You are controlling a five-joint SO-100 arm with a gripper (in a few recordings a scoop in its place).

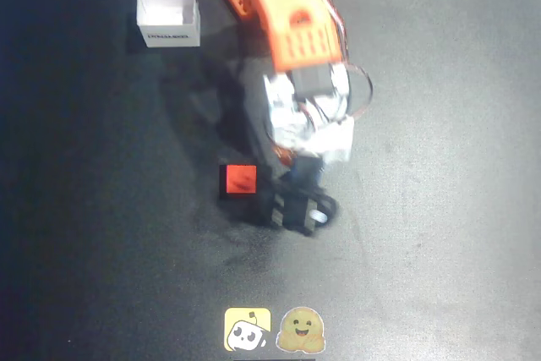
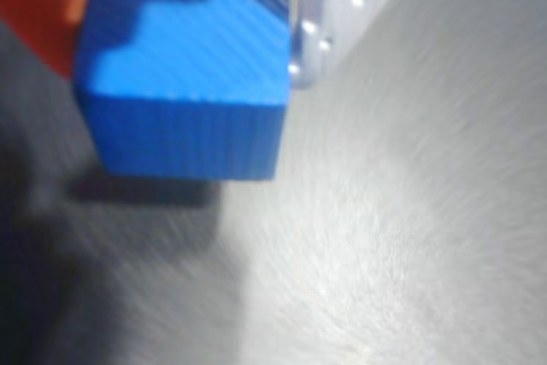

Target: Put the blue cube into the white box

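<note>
In the wrist view the blue cube (image 2: 184, 126) looms close and sharp at the upper left, while the table under it is smeared. My gripper (image 2: 192, 49) is shut on it. One pale finger (image 2: 312, 36) presses against its right face, and the other finger is at the cube's left side. That finger shows orange-red at the blue cube's left edge. From overhead, the gripper (image 1: 296, 205) sits just right of the red cube (image 1: 238, 180) and covers the blue cube. The white box (image 1: 169, 14) stands open at the far upper left.
The orange arm (image 1: 292, 14) reaches down from the top centre. Two stickers (image 1: 275, 330) lie at the bottom edge of the dark mat (image 1: 439, 209). Bare mat stretches between the red cube and the white box.
</note>
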